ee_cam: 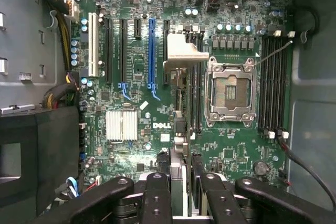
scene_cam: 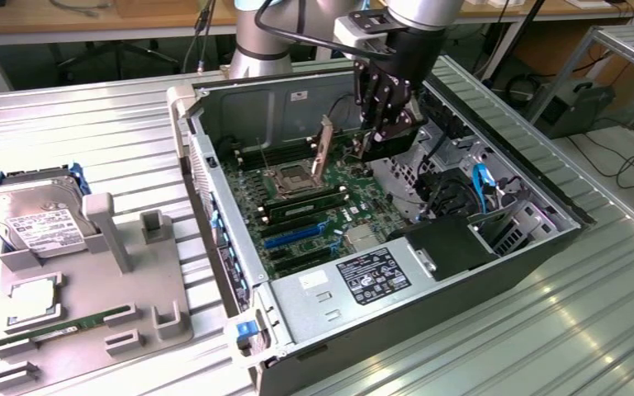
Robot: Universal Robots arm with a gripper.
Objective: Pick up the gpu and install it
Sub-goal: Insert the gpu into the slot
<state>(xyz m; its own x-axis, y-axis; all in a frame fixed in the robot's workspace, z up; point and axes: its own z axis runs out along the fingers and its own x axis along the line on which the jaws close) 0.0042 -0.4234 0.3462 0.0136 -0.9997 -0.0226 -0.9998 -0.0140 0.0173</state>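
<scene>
As fingers (ee_cam: 157, 195) clamp it, thin flat black gpu (ee_cam: 182, 56), edge-on

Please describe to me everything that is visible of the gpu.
The gpu is a thin, flat black card. It has a silvery metal bracket at the end far from the gripper. It is held on edge, clamped between the black fingers, and nothing else seems to touch it. It hangs inside the open case, above the green motherboard. It is not yet seated in any slot.
</scene>
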